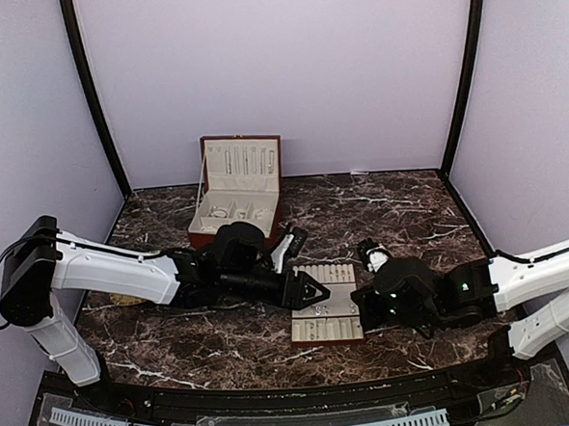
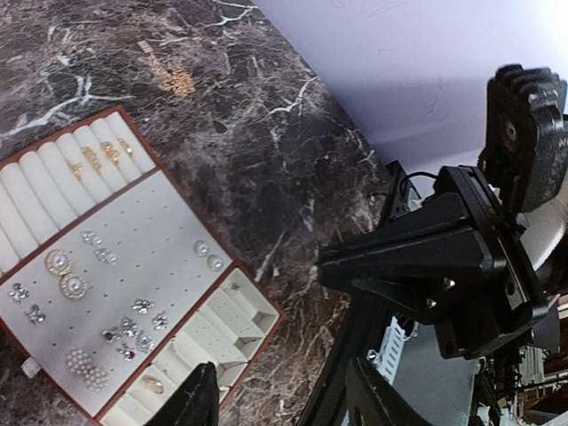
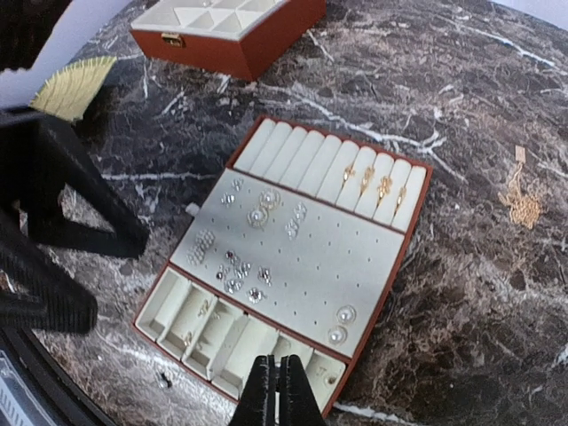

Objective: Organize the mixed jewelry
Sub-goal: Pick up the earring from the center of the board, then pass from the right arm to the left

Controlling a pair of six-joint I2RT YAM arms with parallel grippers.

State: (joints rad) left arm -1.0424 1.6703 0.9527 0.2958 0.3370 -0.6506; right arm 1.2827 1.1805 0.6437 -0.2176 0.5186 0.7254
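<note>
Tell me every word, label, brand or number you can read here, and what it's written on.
No text can be read in any view.
On the red-brown box's raised lid: pale marks on the lining, too small to tell whether they are writing.
On the cream jewelry tray, marble table, left gripper and right gripper: no lettering visible.

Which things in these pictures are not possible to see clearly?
- Top view: the left gripper covers part of the tray; the jewelry on it is too small to identify.
- Right wrist view: the top edge cuts off the box; its contents are unclear.
- Right gripper: shut, but any tiny piece pinched in it is too small to see.
</note>
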